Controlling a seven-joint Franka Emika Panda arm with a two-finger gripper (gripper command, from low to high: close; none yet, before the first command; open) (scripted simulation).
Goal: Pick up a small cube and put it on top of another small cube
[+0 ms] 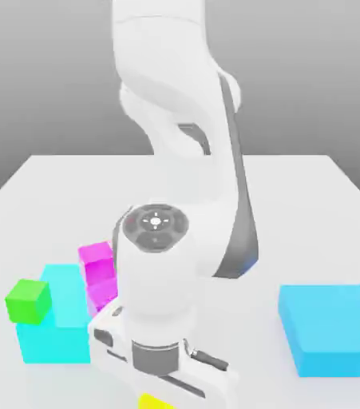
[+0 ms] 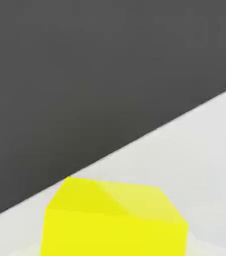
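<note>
One yellow cube [image 1: 156, 403] is nearest, under the hand, and the claw [image 2: 114, 244] is closed, pinching this cube. Farther, one flat blue block [image 1: 333, 323] lies on the desk [image 1: 239, 331], at the exterior view's right. At its left, a green cube [image 1: 29, 302] overlaps the corner of a cyan block [image 1: 59, 339]. Magenta pieces [image 1: 97, 264] are just beside this block, partly hidden by the arm [image 1: 159, 291].

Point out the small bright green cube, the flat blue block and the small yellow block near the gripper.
Small green cube [image 1: 29, 302]: exterior view, on its front face.
Flat blue block [image 1: 330, 308]: exterior view, on its top face.
Small yellow block [image 2: 114, 234]: hand view, on its large flat face.
</note>
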